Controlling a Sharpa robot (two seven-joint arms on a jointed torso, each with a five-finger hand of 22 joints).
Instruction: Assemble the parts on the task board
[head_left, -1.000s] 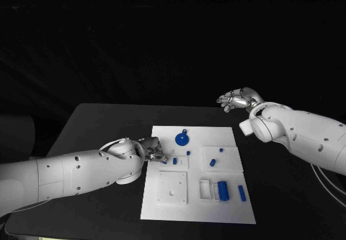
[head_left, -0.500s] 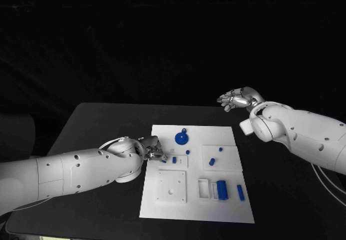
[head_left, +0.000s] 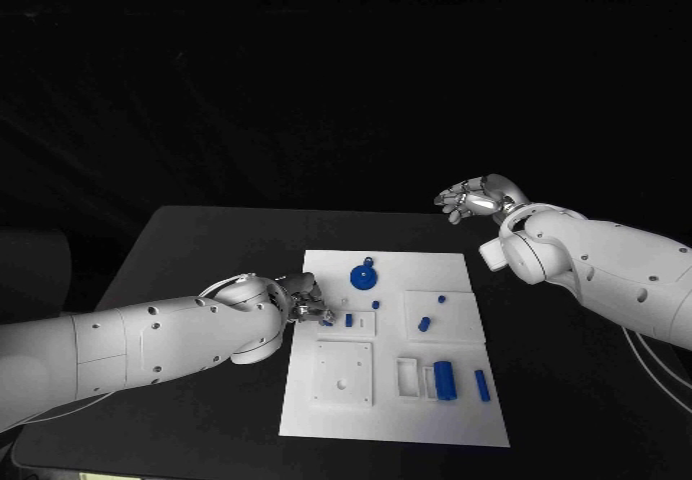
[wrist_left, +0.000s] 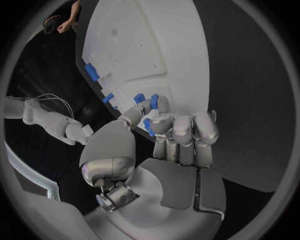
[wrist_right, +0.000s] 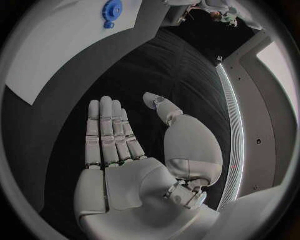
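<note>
Parts (head_left: 446, 381) lay on the white board (head_left: 447, 420) mid-desk (head_left: 202, 240); small, stiff and probably light, best pinched at their sides. The left hand (head_left: 303, 298) pinched a blue piece (wrist_left: 149, 126) at the board's edge. The right hand (wrist_right: 125, 150) hung flat and empty beyond.

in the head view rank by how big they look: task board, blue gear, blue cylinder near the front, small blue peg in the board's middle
1. task board
2. blue gear and blue cylinder: look alike, not ranked
3. small blue peg
</note>
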